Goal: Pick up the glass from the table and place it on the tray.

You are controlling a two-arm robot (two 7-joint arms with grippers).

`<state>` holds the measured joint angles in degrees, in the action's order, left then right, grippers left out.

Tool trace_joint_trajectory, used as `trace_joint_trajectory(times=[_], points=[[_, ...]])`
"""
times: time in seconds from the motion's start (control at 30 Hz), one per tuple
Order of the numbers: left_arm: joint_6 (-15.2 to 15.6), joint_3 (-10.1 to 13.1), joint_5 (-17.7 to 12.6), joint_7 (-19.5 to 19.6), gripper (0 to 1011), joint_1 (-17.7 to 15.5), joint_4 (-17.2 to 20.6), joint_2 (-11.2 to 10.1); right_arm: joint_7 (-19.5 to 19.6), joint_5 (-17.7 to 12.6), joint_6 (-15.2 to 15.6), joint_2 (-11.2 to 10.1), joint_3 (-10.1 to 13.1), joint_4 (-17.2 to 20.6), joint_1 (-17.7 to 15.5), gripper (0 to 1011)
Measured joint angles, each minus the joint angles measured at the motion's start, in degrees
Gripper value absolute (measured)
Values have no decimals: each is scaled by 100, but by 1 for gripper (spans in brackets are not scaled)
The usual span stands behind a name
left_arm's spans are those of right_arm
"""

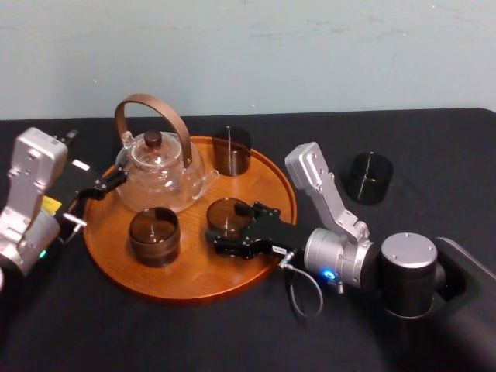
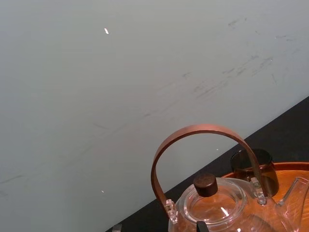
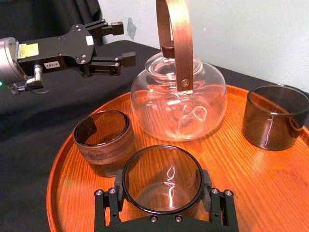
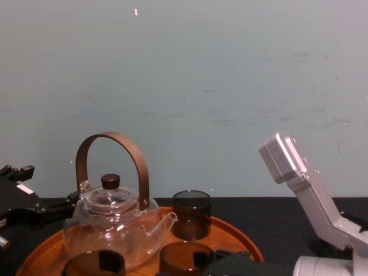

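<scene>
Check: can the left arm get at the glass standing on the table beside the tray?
Probably not: the glass stands across the tray from the left gripper, with the teapot and right arm between.

glass point(image 1: 229, 215): near wall hidden behind the fingers of the right pincer point(image 3: 162, 182); base cut off by the chest view's bottom edge.
right pincer: body runs off the bottom of the right wrist view.
left pincer point(image 3: 121, 43): cut by the chest view's left edge.
teapot point(image 2: 212, 208): body cut off at the bottom of the left wrist view; handle top off the right wrist view.
tray point(image 4: 238, 238): front cut off in the chest view.
rear glass point(image 2: 268, 176): partly behind the teapot handle.
left glass point(image 4: 95, 261): lower part cut off.
left arm point(image 1: 31, 178): runs off the head view's left edge.
right arm point(image 1: 333, 198): base off the lower right corner.
</scene>
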<state>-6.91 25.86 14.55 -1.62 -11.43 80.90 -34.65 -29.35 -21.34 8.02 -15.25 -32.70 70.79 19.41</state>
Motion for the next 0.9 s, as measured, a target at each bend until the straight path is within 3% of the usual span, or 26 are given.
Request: trace_joint_trajectory(times=[0.9], points=[[0, 0, 0, 0, 1001, 0, 0, 0, -71, -71, 5, 90, -65, -272, 97, 927]])
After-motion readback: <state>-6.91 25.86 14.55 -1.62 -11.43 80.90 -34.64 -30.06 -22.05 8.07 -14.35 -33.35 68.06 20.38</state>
